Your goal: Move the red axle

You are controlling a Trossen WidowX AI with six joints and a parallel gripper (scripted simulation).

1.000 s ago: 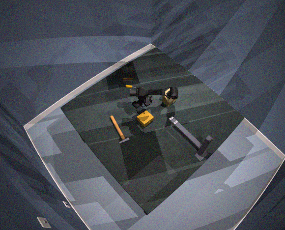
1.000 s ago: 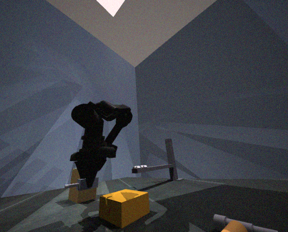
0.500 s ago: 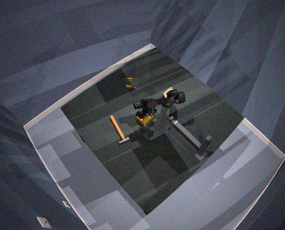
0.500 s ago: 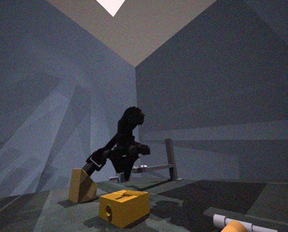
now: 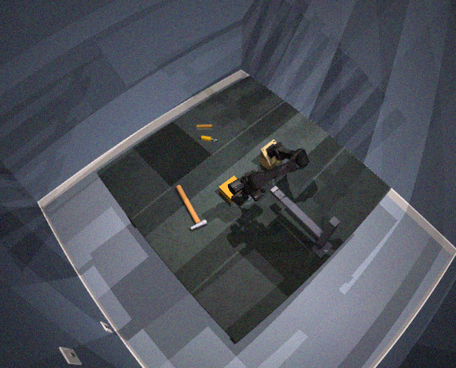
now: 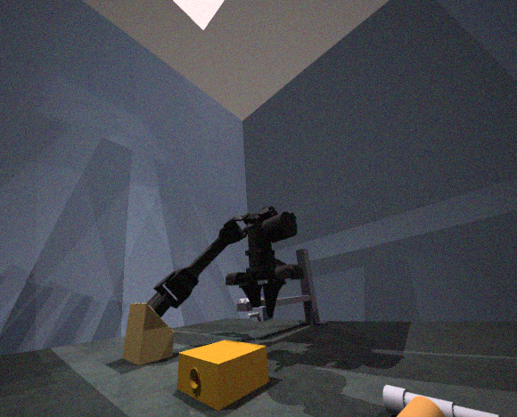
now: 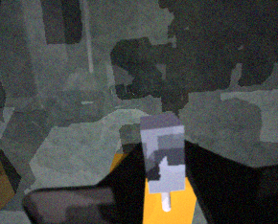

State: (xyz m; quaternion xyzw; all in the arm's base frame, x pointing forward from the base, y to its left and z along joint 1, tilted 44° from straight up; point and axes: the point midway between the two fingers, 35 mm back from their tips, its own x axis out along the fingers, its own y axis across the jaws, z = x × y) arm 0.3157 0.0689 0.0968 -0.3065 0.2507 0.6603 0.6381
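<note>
The hammer's head (image 5: 198, 225) (image 6: 430, 401) looks like smooth metal, its handle (image 5: 188, 204) (image 6: 419, 408) wooden.

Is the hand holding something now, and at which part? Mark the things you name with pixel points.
Yes: the hand (image 6: 264, 313) (image 7: 160, 145) grips a grey block (image 7: 164, 141) by its sides; the block's thin pin (image 7: 166, 201) sticks out free.

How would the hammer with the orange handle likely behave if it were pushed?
The hammer with the orange handle would probably pivot, since its pale metallic-looking head likely outweighs the slim handle. It looks stiff, and the crosswise head should limit rolling.
</note>
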